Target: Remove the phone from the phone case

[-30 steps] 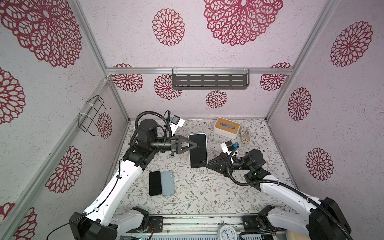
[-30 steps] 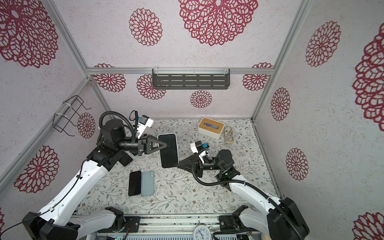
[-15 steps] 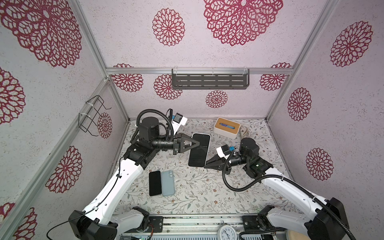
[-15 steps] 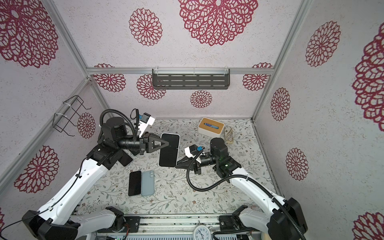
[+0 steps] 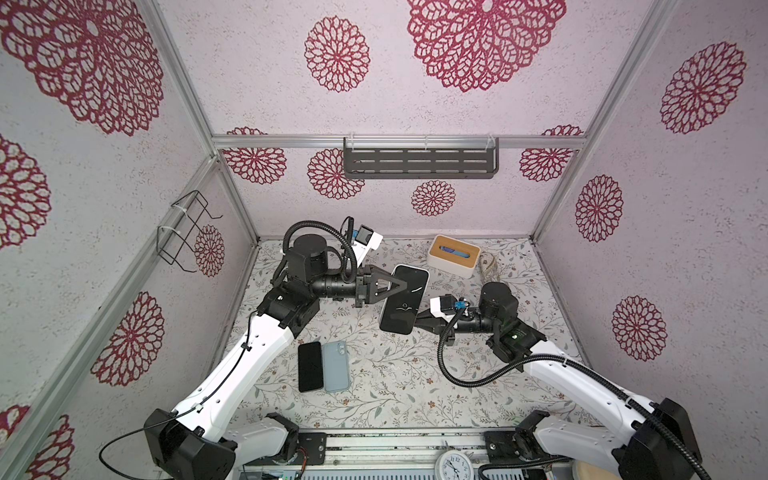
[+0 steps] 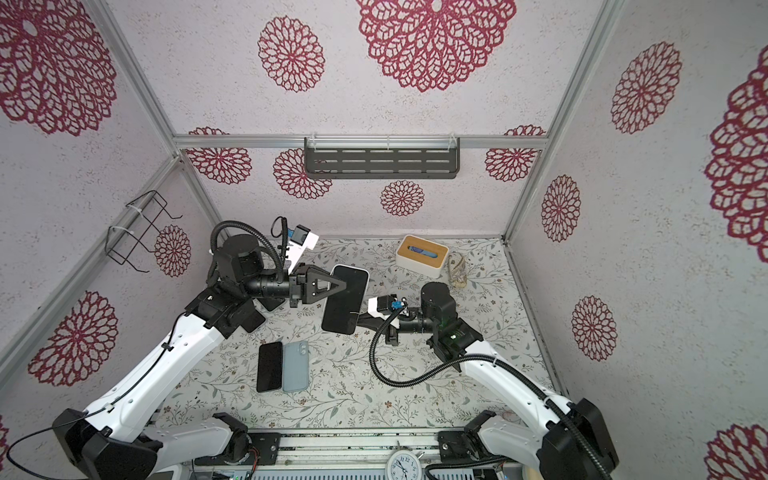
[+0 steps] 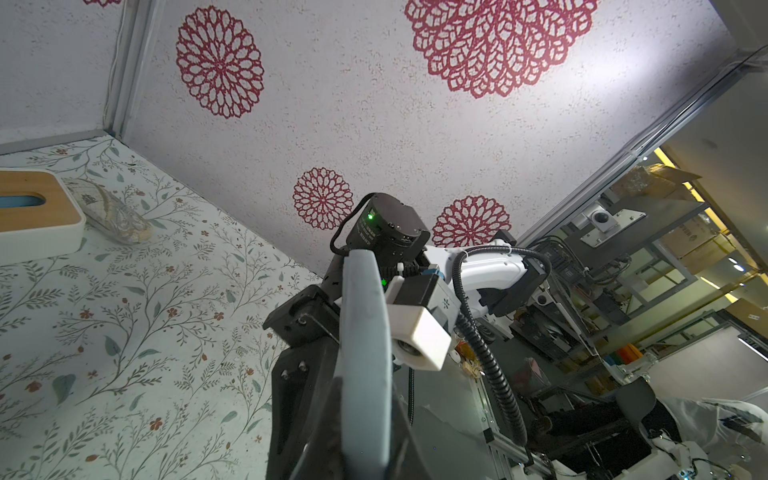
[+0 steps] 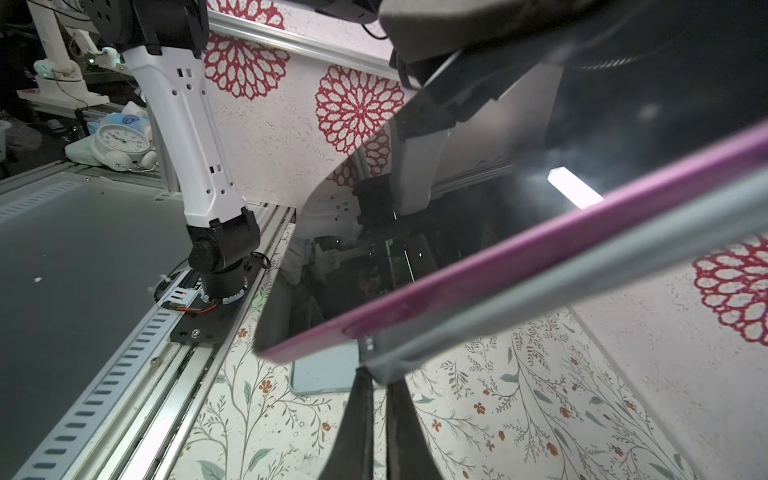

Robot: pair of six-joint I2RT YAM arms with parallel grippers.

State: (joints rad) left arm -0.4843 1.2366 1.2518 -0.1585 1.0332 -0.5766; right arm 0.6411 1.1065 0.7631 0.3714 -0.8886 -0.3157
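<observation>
Just before the tissue box (image 5: 454,255), the left tool (image 5: 398,285) clamps the cased phone (image 5: 405,305) aloft; the right tool (image 5: 419,321) pinches the phone case (image 8: 602,262) corner, where a slip could drop both.

Pink-edged phone (image 5: 404,300), dark screen up, tilted aloft, grey case (image 8: 582,278) parted along one edge

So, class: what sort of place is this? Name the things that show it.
Likely a robot test booth staged as a home corner: a left arm and a right arm on a rail, flower-papered walls, a tissue box on a floral tabletop.
</observation>
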